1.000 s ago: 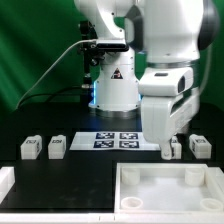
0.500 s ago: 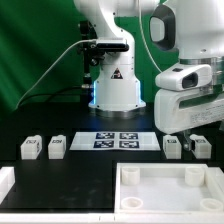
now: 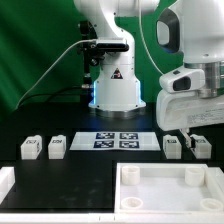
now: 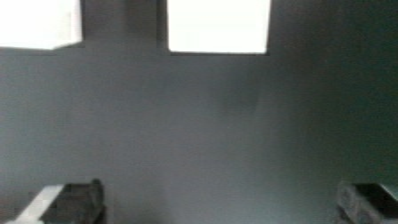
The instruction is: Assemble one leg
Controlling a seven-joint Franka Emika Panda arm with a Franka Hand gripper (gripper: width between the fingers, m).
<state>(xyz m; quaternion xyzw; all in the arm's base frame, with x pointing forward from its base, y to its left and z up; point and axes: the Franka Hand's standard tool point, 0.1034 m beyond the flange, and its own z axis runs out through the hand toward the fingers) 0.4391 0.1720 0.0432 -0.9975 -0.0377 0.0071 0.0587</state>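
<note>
Four small white legs lie on the black table: two at the exterior view's left (image 3: pixel 30 148) (image 3: pixel 57 146) and two at its right (image 3: pixel 172 146) (image 3: pixel 198 144). My gripper (image 3: pixel 193 132) hangs just above the right pair, open and empty. In the wrist view two white legs (image 4: pixel 36 22) (image 4: pixel 217 25) show beyond the open gripper (image 4: pixel 221 205). Its dark fingertips (image 4: pixel 71 203) stand wide apart with only bare table between them.
The marker board (image 3: pixel 120 139) lies mid-table in front of the robot base (image 3: pixel 113 85). A large white rimmed tray (image 3: pixel 128 196) sits at the front right. A white part (image 3: pixel 5 180) lies at the front left edge.
My gripper has moved toward the exterior view's right, from beside the marker board to above the right pair of legs. The legs have not moved.
</note>
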